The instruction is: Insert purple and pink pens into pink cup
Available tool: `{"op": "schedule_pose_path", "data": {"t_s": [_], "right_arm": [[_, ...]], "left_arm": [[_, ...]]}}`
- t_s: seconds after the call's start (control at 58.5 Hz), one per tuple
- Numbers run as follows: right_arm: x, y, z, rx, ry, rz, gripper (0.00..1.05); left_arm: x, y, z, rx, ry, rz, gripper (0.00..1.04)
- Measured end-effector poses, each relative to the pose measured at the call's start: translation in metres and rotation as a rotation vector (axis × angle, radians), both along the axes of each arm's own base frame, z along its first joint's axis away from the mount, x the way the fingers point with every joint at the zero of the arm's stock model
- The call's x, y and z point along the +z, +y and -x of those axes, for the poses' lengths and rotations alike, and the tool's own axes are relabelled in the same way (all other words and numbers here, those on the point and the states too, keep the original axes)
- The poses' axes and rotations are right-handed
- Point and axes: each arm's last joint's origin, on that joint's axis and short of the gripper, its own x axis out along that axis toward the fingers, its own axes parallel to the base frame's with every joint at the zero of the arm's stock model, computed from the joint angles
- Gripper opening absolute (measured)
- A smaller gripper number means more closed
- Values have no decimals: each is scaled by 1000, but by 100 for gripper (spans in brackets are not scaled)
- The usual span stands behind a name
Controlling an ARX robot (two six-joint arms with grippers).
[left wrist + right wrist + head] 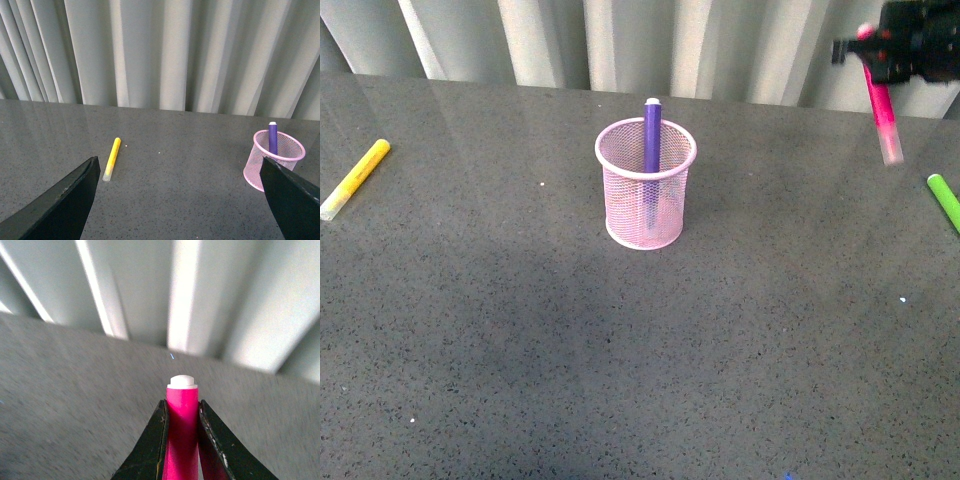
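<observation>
The pink cup stands upright mid-table, with the purple pen upright inside it and poking above the rim. At the upper right, well above the table, my right gripper is shut on the pink pen, which hangs tilted with its clear cap lowest. In the right wrist view both jaws clamp the pink pen. My left gripper is open with nothing between its fingers; the left wrist view shows the pink cup with the purple pen near one finger.
A yellow marker lies at the far left of the dark speckled table; the left wrist view has the yellow marker too. A green marker lies at the right edge. Pale curtains hang behind the table.
</observation>
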Motion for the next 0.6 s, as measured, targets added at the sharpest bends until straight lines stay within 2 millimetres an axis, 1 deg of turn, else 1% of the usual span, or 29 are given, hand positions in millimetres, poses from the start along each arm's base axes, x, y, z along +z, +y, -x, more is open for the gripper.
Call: {"op": "schedule_pose_path", "data": {"t_s": [0.017, 0.051, 0.086, 0.205, 0.274, 0.393, 0.496, 0.599], "right_arm": [[3, 3, 1, 9, -13, 3, 12], [13, 15, 5, 61, -86, 6, 12], [19, 24, 8, 98, -127, 6, 12], [27, 60, 19, 204, -246, 37, 12], [26, 85, 26, 261, -321, 58, 12], [19, 117, 35, 305, -395, 47, 12], [10, 135, 41, 319, -418, 17, 12], [1, 145, 41, 311, -425, -17, 12]], "left_arm": [[0, 0, 0, 0, 0, 0, 98], [0, 0, 0, 0, 0, 0, 98], [0, 0, 0, 0, 0, 0, 98], [0, 0, 0, 0, 0, 0, 98], [0, 0, 0, 0, 0, 0, 98], [0, 0, 0, 0, 0, 0, 98], [0, 0, 0, 0, 0, 0, 98], [0, 0, 0, 0, 0, 0, 98]]}}
